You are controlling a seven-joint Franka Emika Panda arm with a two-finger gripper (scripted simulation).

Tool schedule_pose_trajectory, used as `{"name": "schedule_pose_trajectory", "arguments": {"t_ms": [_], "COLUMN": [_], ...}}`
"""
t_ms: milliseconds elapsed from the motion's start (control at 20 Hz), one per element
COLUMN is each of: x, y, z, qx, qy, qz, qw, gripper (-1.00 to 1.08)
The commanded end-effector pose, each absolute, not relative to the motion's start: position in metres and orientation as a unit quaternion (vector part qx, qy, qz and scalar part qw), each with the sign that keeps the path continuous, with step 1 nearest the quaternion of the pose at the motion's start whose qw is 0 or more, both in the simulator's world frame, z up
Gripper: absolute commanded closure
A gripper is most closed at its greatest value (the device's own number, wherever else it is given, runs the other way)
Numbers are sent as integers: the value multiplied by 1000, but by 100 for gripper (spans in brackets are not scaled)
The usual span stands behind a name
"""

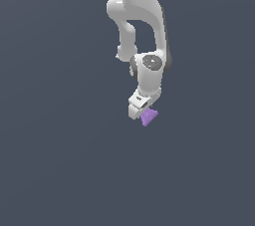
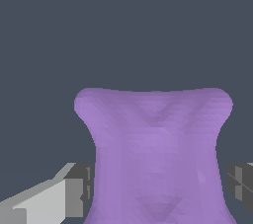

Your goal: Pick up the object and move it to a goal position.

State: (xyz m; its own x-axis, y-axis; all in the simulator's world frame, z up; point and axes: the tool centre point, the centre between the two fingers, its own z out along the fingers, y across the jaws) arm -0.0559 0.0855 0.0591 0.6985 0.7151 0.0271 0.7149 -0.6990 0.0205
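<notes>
The purple lump (image 1: pixel 149 117) sits just below the centre of the exterior view, tucked against the lower end of the white claw (image 1: pixel 143 114) and poking out toward that view's right. The arm comes down from the top of the frame and ends right on it, so claw and lump are touching or nearly so, not apart.

In the wrist view the lump (image 2: pixel 155 149) fills the lower middle of the picture, lying straight between the two fingers. One grey pad (image 2: pixel 83 188) stands at its lower-left flank, the other (image 2: pixel 241 186) near its lower-right flank. Its long axis runs away from the camera, narrow waist between the pads and flared end farthest out. The left pad appears to press the lump's side; on the right a thin dark gap may remain, though the view is too tight to be sure. So the claw is closed around the lump or close to it, and I judge it a grasp rather than a loose straddle.

No goal marker shows in either view. The grip lies across the waist, which looks the sounder hold.
</notes>
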Motion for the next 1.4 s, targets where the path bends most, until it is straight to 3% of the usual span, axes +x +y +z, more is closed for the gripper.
{"name": "schedule_pose_trajectory", "arguments": {"t_ms": [0,200,250,700,750,1350], "x": [-66,-66,-66,-66,-53,-52], "y": [77,77,77,77,89,76], "z": [32,27,27,27,59,99], "qx": [924,924,924,924,920,921], "qy": [383,383,383,383,392,389], "qz": [0,0,0,0,23,16], "qw": [0,0,0,0,7,4], "gripper": [-92,-92,108,108,108,108]}}
